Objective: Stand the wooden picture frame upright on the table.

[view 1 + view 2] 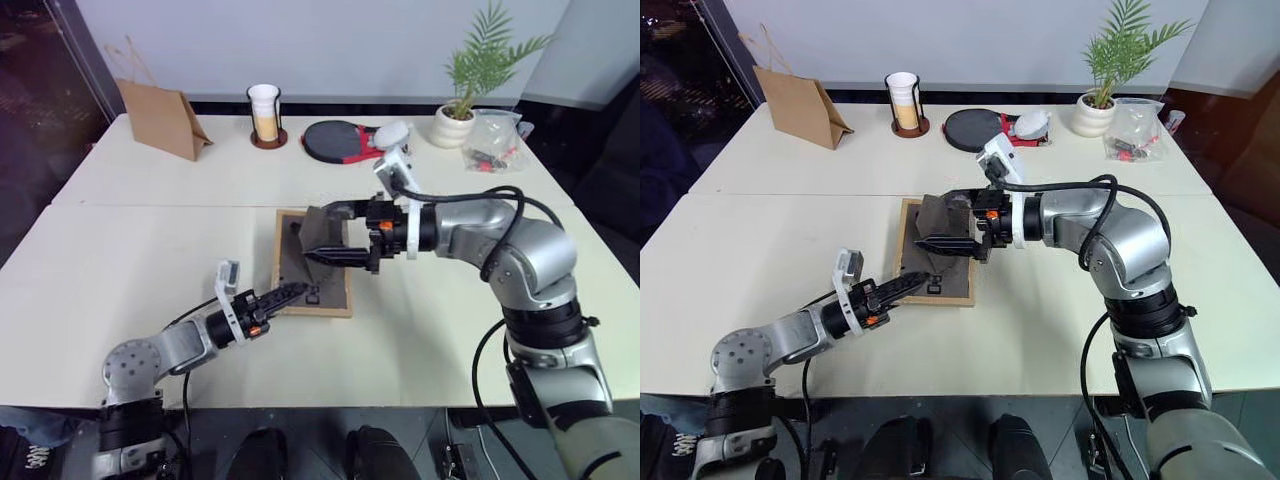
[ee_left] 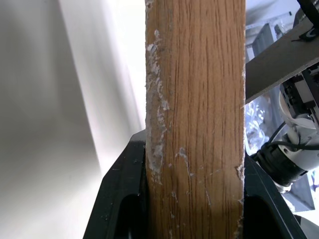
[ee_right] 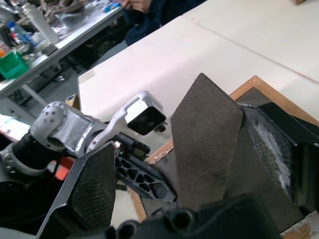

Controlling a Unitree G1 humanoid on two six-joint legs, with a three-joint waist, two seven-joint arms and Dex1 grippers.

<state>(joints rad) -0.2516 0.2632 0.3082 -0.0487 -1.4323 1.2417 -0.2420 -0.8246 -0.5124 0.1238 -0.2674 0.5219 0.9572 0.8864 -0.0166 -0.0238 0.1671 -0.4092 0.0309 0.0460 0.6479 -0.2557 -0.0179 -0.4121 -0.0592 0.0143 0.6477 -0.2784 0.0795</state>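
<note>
Wooden picture frame (image 1: 312, 262) is held back-up above the middle of the table (image 1: 130, 260). My left gripper (image 1: 292, 293) reaches in from the near left, its fingers clamped on the frame's near edge. My right gripper (image 1: 335, 232) comes in from the right above the frame, its fingers spread wide either side of the raised fold-out stand (image 3: 207, 134).
</note>
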